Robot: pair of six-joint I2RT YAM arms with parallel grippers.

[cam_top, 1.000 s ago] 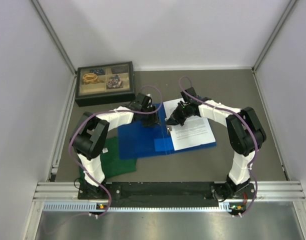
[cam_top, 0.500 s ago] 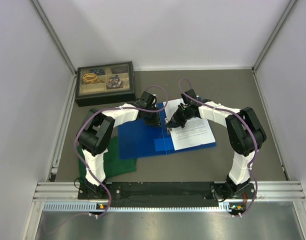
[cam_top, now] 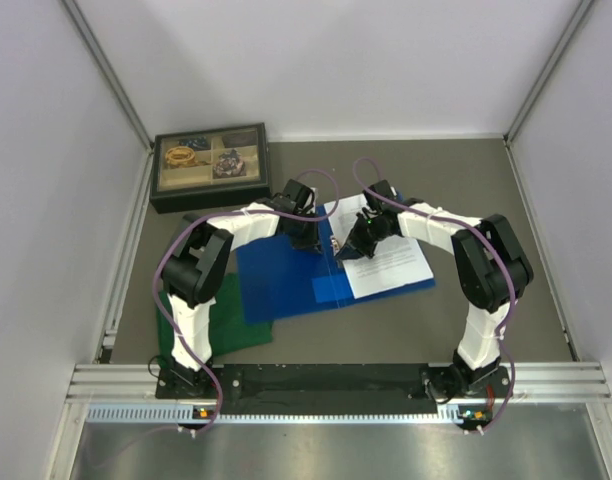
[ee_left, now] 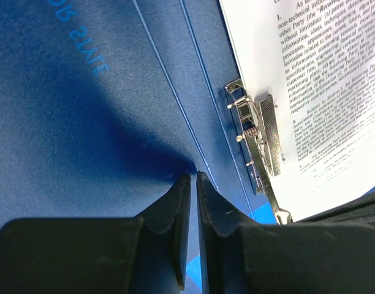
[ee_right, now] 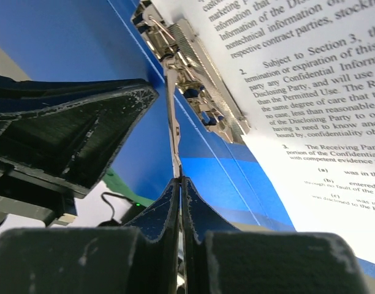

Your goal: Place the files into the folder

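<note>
The blue folder (cam_top: 281,275) lies open on the table, and the files (cam_top: 388,256) rest as white printed sheets on its right half. In the left wrist view my left gripper (ee_left: 193,176) rests on the bare blue inside cover (ee_left: 83,122) beside the spine. Only a thin slit shows between its fingers, with nothing in it. My right gripper (ee_right: 180,179) is shut on the thin metal lever (ee_right: 173,110) that rises from the folder's clip mechanism (ee_right: 203,82) at the files' (ee_right: 310,104) edge. From above, both grippers (cam_top: 314,243) (cam_top: 346,250) meet at the spine.
A black compartment box (cam_top: 208,165) with small items stands at the back left. A green cloth (cam_top: 221,318) lies under the folder's near-left corner. The left gripper's dark finger (ee_right: 83,131) is close beside the lever in the right wrist view.
My left gripper has stayed beside the spine while its fingers closed to a slit. The folder has turned slightly. The right gripper has stayed shut at the clip.
</note>
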